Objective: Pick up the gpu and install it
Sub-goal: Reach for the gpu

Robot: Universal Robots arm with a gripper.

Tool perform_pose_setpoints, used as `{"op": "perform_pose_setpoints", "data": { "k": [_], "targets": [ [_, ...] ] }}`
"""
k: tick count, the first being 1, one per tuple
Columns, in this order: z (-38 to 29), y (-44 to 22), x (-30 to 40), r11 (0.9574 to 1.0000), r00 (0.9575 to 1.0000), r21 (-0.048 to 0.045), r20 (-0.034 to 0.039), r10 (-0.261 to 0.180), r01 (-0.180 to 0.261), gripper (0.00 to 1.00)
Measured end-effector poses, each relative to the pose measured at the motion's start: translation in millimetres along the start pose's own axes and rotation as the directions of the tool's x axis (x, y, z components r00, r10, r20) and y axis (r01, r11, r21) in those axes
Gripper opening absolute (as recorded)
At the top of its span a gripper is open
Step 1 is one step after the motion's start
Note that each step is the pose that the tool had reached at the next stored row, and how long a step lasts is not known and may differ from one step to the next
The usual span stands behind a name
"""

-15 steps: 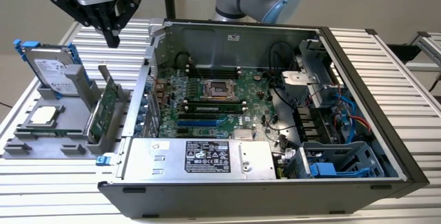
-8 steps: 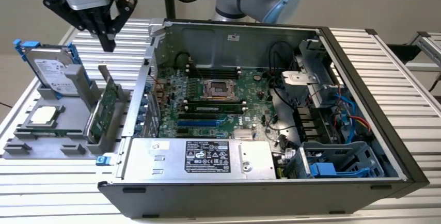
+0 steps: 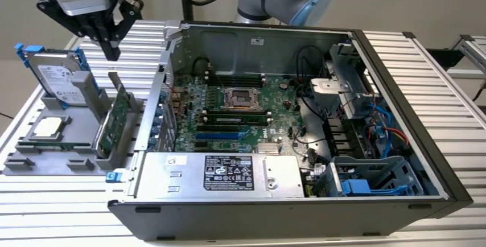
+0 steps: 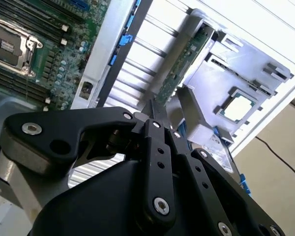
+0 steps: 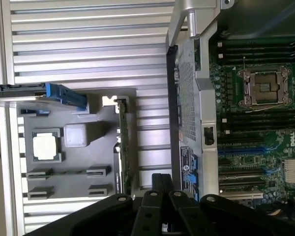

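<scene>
Exterior view: the slim green-board gpu (image 3: 114, 119) stands on edge in the grey plastic holder tray (image 3: 23, 164), on the tray's side nearest the open black computer case (image 3: 266, 215). The black pincer (image 3: 112, 50) hangs above the tray with its fingers pressed together, gripping nothing.

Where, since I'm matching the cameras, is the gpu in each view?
Exterior view: the gpu stands on edge in the grey holder, at the exterior view's left.
First wrist view: edge-on gpu between the CPU chip and the case.
Second wrist view: gpu between the same two.
Shared landmark: the CPU chip.
</scene>
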State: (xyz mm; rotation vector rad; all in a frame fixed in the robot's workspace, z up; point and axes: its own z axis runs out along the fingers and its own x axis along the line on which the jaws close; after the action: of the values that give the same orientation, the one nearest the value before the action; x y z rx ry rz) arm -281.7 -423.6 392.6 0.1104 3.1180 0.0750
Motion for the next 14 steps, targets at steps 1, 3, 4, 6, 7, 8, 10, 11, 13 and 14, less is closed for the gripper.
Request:
{"op": "perform_pose_setpoints", "data": {
  "k": [1,3,4,6,7,8,10,11,13,14],
  "targets": [
    [-0.1,-0.9,1.5,1.0000,1.0000,0.0000,0.0000,0.000,0.000,0.00],
    [-0.2,-2.6,4.4,1.0000,1.0000,0.0000,0.0000,0.000,0.000,0.00],
    [-0.3,-3.6,5.9,1.0000,1.0000,0.0000,0.0000,0.000,0.000,0.00],
    [-0.5,-5.7,8.6,1.0000,1.0000,0.0001,-0.0001,0.000,0.000,0.00],
    [-0.5,-6.9,10.2,1.0000,1.0000,0.0001,0.0000,0.000,0.000,0.00],
    [-0.6,-8.0,11.5,1.0000,1.0000,0.0000,0.0000,0.000,0.000,0.00],
    [-0.7,-10.4,14.5,1.0000,1.0000,0.0001,0.0000,0.000,0.000,0.00],
    [-0.8,-11.5,16.0,1.0000,1.0000,0.0000,0.0000,0.000,0.000,0.00],
    [-1.0,-13.6,18.7,1.0000,1.0000,0.0000,-0.0001,0.000,0.000,0.00],
    [-1.0,-14.4,20.0,1.0000,1.0000,0.0001,-0.0001,0.000,0.000,0.00]
  ]
}}
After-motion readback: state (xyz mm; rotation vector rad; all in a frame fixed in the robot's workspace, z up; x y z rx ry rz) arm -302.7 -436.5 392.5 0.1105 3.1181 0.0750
